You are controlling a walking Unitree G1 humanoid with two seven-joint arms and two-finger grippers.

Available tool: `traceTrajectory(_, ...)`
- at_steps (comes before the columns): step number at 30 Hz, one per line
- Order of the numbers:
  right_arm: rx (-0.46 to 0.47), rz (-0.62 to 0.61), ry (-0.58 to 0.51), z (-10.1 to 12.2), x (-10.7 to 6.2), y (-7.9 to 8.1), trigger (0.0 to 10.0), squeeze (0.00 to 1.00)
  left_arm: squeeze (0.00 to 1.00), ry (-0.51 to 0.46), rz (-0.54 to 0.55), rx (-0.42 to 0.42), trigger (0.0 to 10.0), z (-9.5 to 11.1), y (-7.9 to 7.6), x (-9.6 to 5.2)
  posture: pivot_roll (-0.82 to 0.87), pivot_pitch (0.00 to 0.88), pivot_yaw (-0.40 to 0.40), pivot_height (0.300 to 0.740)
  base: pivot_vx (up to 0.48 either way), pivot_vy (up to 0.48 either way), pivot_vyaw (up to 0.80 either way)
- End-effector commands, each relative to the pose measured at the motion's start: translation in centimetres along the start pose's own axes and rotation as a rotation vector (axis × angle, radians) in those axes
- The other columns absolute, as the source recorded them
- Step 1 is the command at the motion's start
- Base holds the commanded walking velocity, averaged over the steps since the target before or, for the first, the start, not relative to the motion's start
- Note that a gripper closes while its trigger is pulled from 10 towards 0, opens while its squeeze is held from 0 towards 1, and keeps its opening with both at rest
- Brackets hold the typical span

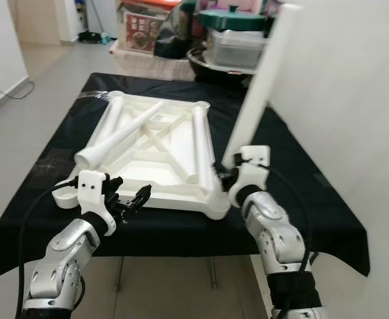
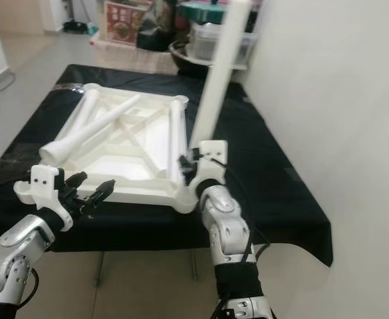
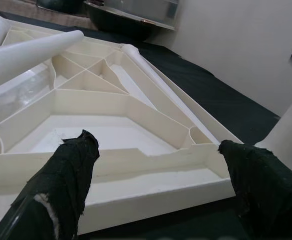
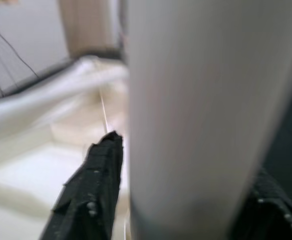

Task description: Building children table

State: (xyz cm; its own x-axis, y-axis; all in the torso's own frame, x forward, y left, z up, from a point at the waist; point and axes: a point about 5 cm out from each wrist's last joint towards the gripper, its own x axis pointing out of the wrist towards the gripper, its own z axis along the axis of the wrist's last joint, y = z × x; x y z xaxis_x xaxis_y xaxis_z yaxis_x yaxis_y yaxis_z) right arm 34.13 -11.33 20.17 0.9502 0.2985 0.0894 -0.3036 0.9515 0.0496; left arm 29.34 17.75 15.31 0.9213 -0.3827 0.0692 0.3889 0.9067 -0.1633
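Head views: upturned white tabletop [image 1: 155, 149] lies mid black cloth [image 1: 300, 179]; three loose legs [image 1: 118, 139] rest on it. Right gripper [image 1: 229, 167] at its 4 o'clock corner clamps an upright leg [image 1: 257, 86].
Left wrist: left gripper [image 3: 155, 150] spread apart, facing the 7 o'clock edge.
Right wrist: fingers [image 4: 93, 195] flank the leg.

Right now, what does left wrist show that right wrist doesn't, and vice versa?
Left wrist alone: the left gripper, open, just short of the near edge of the upturned tabletop, with its ribbed underside sharp, a loose leg lying across it, and the black cloth beyond.

Right wrist alone: the right gripper shut on a white leg, which stands nearly upright and very close to the lens.

Both: the tabletop, blurred in the right wrist view, and each gripper's own black fingers.
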Motion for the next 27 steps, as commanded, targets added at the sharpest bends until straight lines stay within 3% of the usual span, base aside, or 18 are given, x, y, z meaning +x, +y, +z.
traceTrajectory(1, -0.008, 0.062, -0.037, 0.8, 0.2, -0.2, 10.0, 0.18, 0.0, -0.001, -0.014, -0.013, 10.0, -0.2, -0.3, 0.1, 0.12, 0.0, -0.156, 0.74, 0.0, 0.0, 0.0)
traceTrajectory(2, -0.008, 0.062, -0.037, 0.8, 0.2, -0.2, 10.0, 0.18, 0.0, -0.001, -0.014, -0.013, 10.0, -0.2, -0.3, 0.1, 0.12, 0.0, -0.156, 0.74, 0.0, 0.0, 0.0)
traceTrajectory(3, -0.02, 0.248, -0.016, 1.6, 0.5, -1.8, 10.0, 0.0, 0.0, -0.006, -0.013, -0.016, 10.0, -0.2, -0.4, 0.2, 0.12, 0.0, -0.157, 0.74, 0.0, 0.0, 0.0)
traceTrajectory(6, -0.017, 0.301, -0.009, 2.0, 0.4, -2.4, 10.0, 0.0, 0.0, -0.007, -0.013, -0.017, 10.0, -0.2, -0.4, 0.2, 0.12, 0.0, -0.157, 0.74, 0.0, 0.0, 0.0)
traceTrajectory(8, -0.047, 0.469, 0.05, 1.6, 0.3, -3.8, 10.0, 0.0, 0.0, -0.009, -0.017, -0.018, 10.0, -0.2, -0.5, 0.3, 0.13, 0.0, -0.162, 0.74, 0.0, 0.0, 0.0)
traceTrajectory(11, -0.086, 0.539, 0.12, 1.0, 0.6, -4.8, 10.0, 0.0, 0.0, -0.01, -0.02, -0.017, 10.0, -0.2, -0.5, 0.4, 0.13, 0.0, -0.17, 0.74, 0.0, 0.0, 0.0)
traceTrajectory(12, -0.095, 0.51, 0.128, 1.2, 1.3, -5.1, 7.2, 0.0, 0.0, -0.01, -0.019, -0.016, 10.0, -0.2, -0.5, 0.4, 0.13, 0.0, -0.17, 0.74, 0.0, 0.0, 0.0)
traceTrajectory(13, -0.095, 0.51, 0.128, 1.2, 1.3, -5.1, 7.2, 0.0, 0.0, -0.01, -0.019, -0.016, 10.0, -0.2, -0.5, 0.4, 0.13, 0.0, -0.17, 0.74, 0.0, 0.0, 0.0)
traceTrajectory(14, -0.067, 0.469, 0.12, 1.6, 2.0, -5.4, 0.0, 0.0, 0.0, -0.011, -0.017, -0.016, 10.0, -0.2, -0.5, 0.4, 0.13, 0.0, -0.17, 0.74, 0.0, 0.0, 0.0)
traceTrajectory(16, -0.067, 0.469, 0.12, 1.6, 2.0, -5.4, 0.0, 0.0, 0.0, -0.011, -0.017, -0.016, 10.0, -0.2, -0.5, 0.4, 0.13, 0.0, -0.17, 0.74, 0.0, 0.0, 0.0)
traceTrajectory(18, -0.046, 0.404, 0.101, 2.1, 2.8, -5.8, 0.0, 0.0, 0.0, -0.012, -0.014, -0.015, 10.0, -0.2, -0.5, 0.3, 0.15, 0.0, -0.18, 0.74, 0.0, 0.0, 0.0)
traceTrajectory(20, 0.036, 0.177, 0.05, 2.9, 4.0, -6.7, 0.0, 0.0, 0.0, -0.013, -0.007, -0.013, 10.0, -0.2, -0.5, 0.1, 0.16, 0.0, -0.182, 0.74, 0.0, 0.0, 0.0)
traceTrajectory(24, 0.058, 0.124, 0.048, 2.8, 4.1, -6.9, 0.0, 0.0, 0.0, -0.013, -0.006, -0.013, 10.0, -0.2, -0.4, 0.1, 0.16, 0.0, -0.182, 0.74, 0.0, 0.0, 0.0)
traceTrajectory(25, 0.138, -0.331, 0.114, 1.3, 3.0, -8.5, 0.0, 0.0, 0.0, -0.013, -0.006, -0.013, 10.0, -0.2, -0.4, 0.0, 0.16, 0.0, -0.179, 0.74, 0.0, 0.0, 0.0)
traceTrajectory(26, 0.138, -0.331, 0.114, 1.3, 3.0, -8.5, 0.0, 0.0, 0.0, -0.013, -0.006, -0.013, 10.0, -0.2, -0.4, 0.0, 0.16, 0.0, -0.179, 0.74, 0.0, 0.0, 0.0)
traceTrajectory(27, 0.161, -0.504, 0.15, 0.5, 2.1, -9.0, 0.0, 0.0, 0.0, -0.012, -0.006, -0.012, 10.0, -0.1, -0.4, 0.0, 0.16, 0.0, -0.179, 0.74, 0.0, 0.0, 0.0)
